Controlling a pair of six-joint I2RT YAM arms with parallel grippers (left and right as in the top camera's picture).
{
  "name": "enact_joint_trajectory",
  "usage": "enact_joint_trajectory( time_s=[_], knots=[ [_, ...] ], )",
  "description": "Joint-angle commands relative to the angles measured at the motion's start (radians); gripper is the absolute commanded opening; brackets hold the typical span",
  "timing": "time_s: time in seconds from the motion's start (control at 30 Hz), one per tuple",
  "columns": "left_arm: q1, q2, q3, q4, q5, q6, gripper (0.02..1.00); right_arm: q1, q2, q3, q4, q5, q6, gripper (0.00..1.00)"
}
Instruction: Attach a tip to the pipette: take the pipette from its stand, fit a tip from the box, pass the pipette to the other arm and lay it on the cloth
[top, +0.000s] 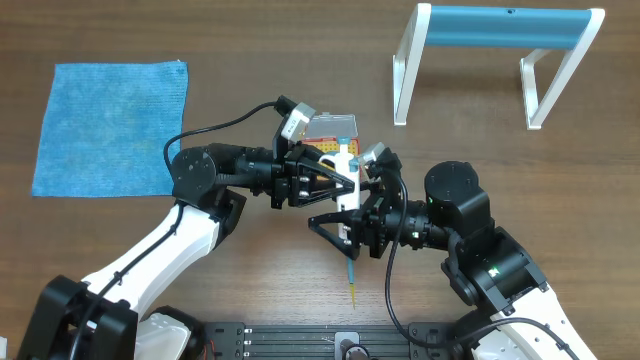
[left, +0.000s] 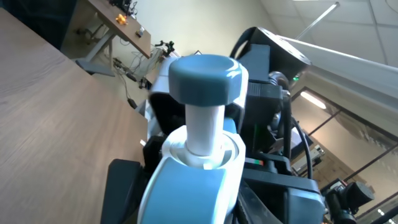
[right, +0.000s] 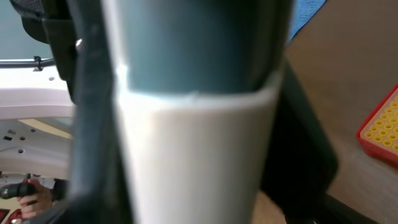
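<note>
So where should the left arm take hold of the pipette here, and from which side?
Probably the pipette by its upper body, just under the plunger knob, coming from the cloth side. Its yellow tip points toward the arm bases and the right gripper is at its lower body, so the upper stretch looks freest.

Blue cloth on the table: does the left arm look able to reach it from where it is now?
Probably yes. The blue cloth lies on the left arm's own side, with bare table between it and the left hand, which is at the pipette mid-table.
</note>
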Motion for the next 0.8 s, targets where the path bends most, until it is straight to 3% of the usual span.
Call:
enact_joint_trajectory(
  time_s=[0.03,0.17,0.33,0.6,0.8],
  knots=[
    [0.055,0.002,0.021,-0.027,-0.023,0.029,0.027,-0.025,0.001,0.014,0.002,0.005,-0.011,0.851],
    [0.124,0.003,0.021,-0.082,-0.009,0.043,0.029,-0.073,0.001,0.013,-0.008,0.004,-0.017,0.851],
    [0.240,0.003,0.021,-0.321,-0.013,0.174,0.027,-0.185,-0.002,0.014,-0.084,-0.008,-0.083,0.851],
    [0.506,0.003,0.021,-0.703,-0.051,0.366,0.029,-0.444,-0.037,0.014,-0.096,-0.169,-0.125,0.853],
    [0.615,0.003,0.023,-0.721,-0.024,0.365,0.029,-0.544,-0.089,0.014,-0.096,-0.169,-0.125,0.853]
  ],
)
